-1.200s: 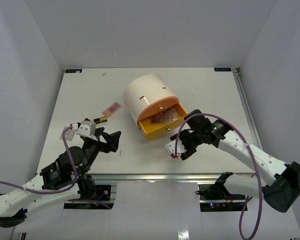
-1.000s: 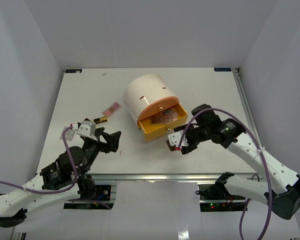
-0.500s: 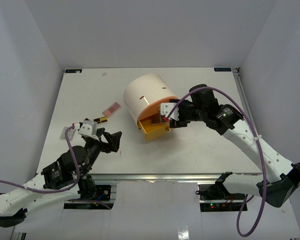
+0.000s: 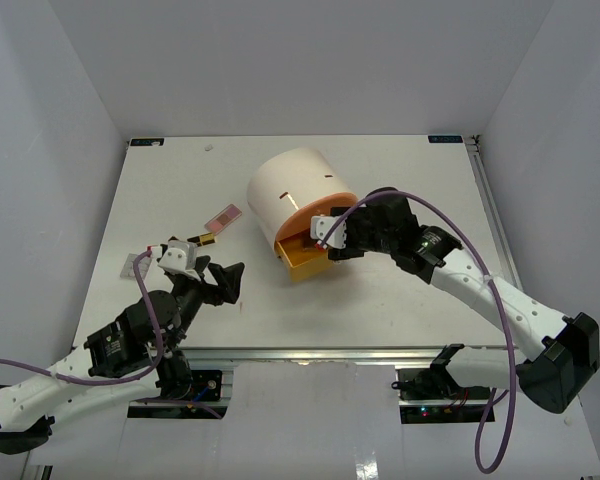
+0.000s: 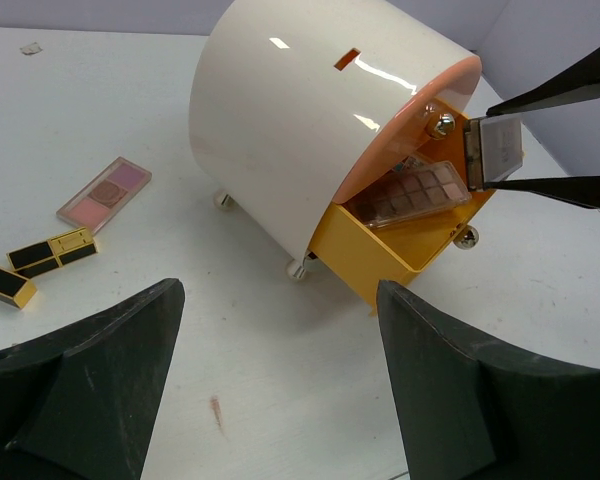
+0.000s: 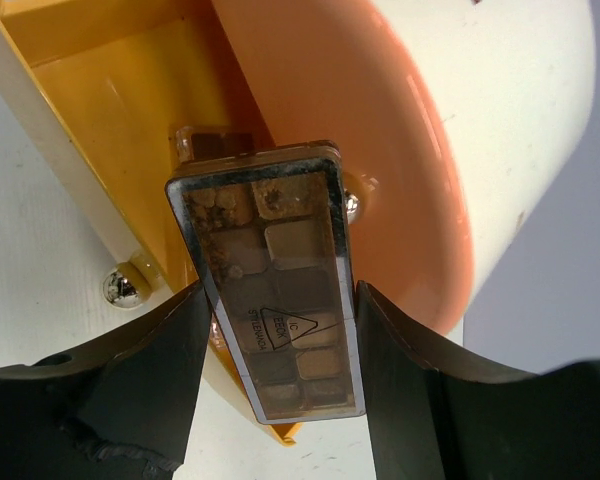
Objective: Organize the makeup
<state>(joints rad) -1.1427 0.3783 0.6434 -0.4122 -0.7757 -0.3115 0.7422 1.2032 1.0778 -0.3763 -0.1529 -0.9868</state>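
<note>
My right gripper (image 6: 280,300) is shut on a brown eyeshadow palette (image 6: 268,270) and holds it on end just above the open yellow drawer (image 6: 100,110) of the cream cylinder (image 4: 295,185). In the top view this gripper (image 4: 330,232) is at the drawer's right side. Another brown palette (image 5: 418,190) lies in the drawer (image 5: 400,250). A pink palette (image 4: 223,216) and gold-and-black bars (image 4: 202,239) lie left of the cylinder; they also show in the left wrist view, the palette (image 5: 105,192) and the bars (image 5: 50,252). My left gripper (image 4: 220,280) is open and empty above the table.
A small pale flat item (image 4: 134,263) lies at the far left near my left arm. The table (image 4: 410,180) has a raised rail along its right edge. A reddish mark (image 5: 217,412) is on the surface between my left fingers.
My right gripper has lifted the palette from in front of the drawer and carried it up and back over the drawer. My left arm has barely moved.
</note>
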